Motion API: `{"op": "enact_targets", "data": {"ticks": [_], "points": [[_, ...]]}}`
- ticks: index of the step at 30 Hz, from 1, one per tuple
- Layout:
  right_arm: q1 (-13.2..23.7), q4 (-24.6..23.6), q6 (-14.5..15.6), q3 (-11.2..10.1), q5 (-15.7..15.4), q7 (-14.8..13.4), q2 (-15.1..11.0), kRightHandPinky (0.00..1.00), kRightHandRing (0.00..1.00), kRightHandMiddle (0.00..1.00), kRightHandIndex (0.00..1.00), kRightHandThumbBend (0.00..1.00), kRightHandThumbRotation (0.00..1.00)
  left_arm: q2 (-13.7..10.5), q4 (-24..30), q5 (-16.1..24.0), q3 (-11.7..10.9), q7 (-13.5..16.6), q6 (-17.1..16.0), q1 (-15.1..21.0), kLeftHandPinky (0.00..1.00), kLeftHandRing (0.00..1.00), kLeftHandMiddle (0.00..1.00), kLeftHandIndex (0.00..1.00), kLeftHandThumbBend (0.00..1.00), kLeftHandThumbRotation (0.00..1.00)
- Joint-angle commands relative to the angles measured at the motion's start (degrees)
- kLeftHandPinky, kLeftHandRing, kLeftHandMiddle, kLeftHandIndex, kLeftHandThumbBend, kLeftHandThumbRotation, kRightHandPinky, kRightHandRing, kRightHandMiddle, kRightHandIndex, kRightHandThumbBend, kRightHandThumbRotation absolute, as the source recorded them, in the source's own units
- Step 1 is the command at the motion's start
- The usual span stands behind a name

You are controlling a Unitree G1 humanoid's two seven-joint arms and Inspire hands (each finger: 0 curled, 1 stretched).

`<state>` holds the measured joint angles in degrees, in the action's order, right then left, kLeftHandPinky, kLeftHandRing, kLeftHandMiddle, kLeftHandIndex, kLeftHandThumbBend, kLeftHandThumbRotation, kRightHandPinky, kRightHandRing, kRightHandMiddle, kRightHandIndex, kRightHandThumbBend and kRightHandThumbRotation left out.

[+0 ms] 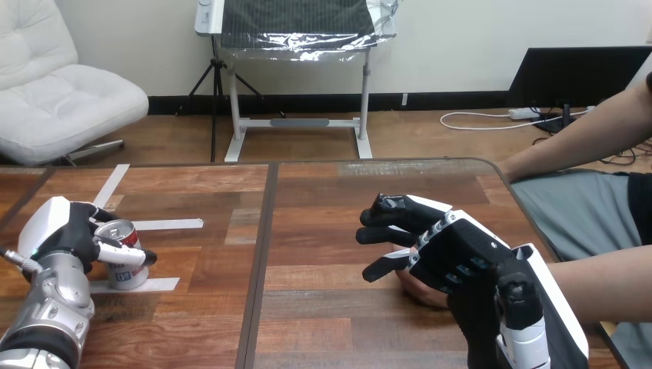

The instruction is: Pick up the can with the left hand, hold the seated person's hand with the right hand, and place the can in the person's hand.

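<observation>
Shiny metal showing on can [121,260]; table [323,201] gleaming as glossy, smooth wood; right hand [461,250] wearing smooth white plastic shells.

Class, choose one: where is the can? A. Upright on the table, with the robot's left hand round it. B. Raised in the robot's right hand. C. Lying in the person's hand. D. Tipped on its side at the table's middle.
A: the can stands upright on the table, with the fingers of the left hand curled round it; the right hand is over the person's hand.
</observation>
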<state>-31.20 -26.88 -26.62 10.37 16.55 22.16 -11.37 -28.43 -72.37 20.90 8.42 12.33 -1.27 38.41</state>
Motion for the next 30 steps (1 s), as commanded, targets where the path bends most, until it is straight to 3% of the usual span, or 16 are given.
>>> {"op": "enact_targets", "data": {"ticks": [1, 14, 30], "points": [[2.43, -2.31, -0.53, -0.27, 0.17, -0.24, 0.49, 0.57, 0.74, 0.77, 0.75, 0.75, 0.94, -0.89, 0.19, 1.06, 0.82, -0.19, -0.4, 4.61, 0.45, 0.55, 0.61, 0.63, 0.94, 0.01], [2.37, -2.26, -0.72, -0.23, -0.05, -0.42, 0.72, 0.57, 0.74, 0.76, 0.75, 0.76, 0.94, -1.09, 0.41, 1.15, 0.95, -1.24, -0.17, 4.62, 0.48, 0.58, 0.63, 0.64, 0.94, 0.02], [2.27, -2.2, -0.97, -0.29, 0.02, -0.3, 0.67, 0.57, 0.74, 0.76, 0.75, 0.74, 0.94, -0.98, 0.31, 1.22, 0.89, -0.35, -0.36, 4.52, 0.47, 0.56, 0.61, 0.63, 0.92, 0.0]]}}
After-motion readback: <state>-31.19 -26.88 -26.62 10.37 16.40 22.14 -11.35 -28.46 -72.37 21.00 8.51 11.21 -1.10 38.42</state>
